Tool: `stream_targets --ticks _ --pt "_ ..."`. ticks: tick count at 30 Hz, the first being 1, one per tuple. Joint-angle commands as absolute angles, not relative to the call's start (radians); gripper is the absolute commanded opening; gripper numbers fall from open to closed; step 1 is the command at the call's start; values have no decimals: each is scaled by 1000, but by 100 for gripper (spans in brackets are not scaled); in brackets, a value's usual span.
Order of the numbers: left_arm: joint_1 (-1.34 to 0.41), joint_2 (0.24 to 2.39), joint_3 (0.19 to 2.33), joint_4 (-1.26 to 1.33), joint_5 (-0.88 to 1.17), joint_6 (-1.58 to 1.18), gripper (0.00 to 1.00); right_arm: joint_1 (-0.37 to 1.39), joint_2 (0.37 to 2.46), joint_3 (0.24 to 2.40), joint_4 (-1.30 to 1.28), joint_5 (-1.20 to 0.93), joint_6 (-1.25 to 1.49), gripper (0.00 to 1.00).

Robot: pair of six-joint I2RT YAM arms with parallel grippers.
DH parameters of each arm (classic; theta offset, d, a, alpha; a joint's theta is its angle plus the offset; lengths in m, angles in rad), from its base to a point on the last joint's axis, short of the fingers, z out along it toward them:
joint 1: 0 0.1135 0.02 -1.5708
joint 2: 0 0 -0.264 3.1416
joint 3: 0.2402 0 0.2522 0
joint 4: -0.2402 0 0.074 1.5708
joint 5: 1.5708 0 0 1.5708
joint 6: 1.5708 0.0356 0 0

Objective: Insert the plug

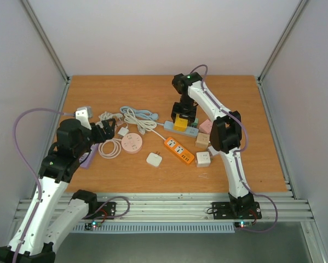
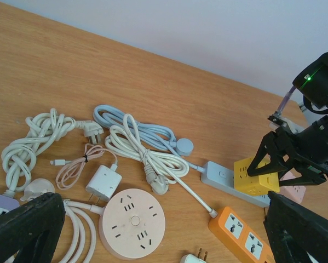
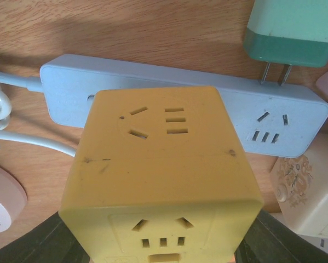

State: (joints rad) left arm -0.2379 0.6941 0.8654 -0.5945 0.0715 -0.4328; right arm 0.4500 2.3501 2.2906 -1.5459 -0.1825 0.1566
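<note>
A yellow cube plug adapter (image 1: 180, 121) sits over the middle of a light blue power strip (image 1: 170, 127) at the table's centre. My right gripper (image 1: 184, 114) is shut on the cube from above. In the right wrist view the cube (image 3: 164, 175) fills the frame and covers part of the strip (image 3: 284, 118); its prongs are hidden underneath. The left wrist view shows the cube (image 2: 255, 176) resting on the strip (image 2: 221, 176). My left gripper (image 1: 106, 132) is open and empty, hovering above the cables at the left.
An orange power strip (image 1: 178, 150), a round pink socket (image 1: 132, 143), a white charger (image 1: 154, 159) and coiled white cables (image 2: 147, 150) lie nearby. A green charger (image 3: 289, 33) lies against the blue strip. Small cube adapters (image 1: 203, 158) stand at the right.
</note>
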Motion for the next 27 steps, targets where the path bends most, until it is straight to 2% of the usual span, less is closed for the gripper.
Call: stream_targets --ticks 1,19,27 --pt "-242 692 856 -554 68 -420 99 457 2384 2326 -1566 -148 173 37" --pt "-241 705 865 -560 43 -414 99 463 2464 2368 -1596 -81 248 38" --pt "-241 717 867 -560 43 -413 99 463 2598 2555 -1704 -49 285 42"
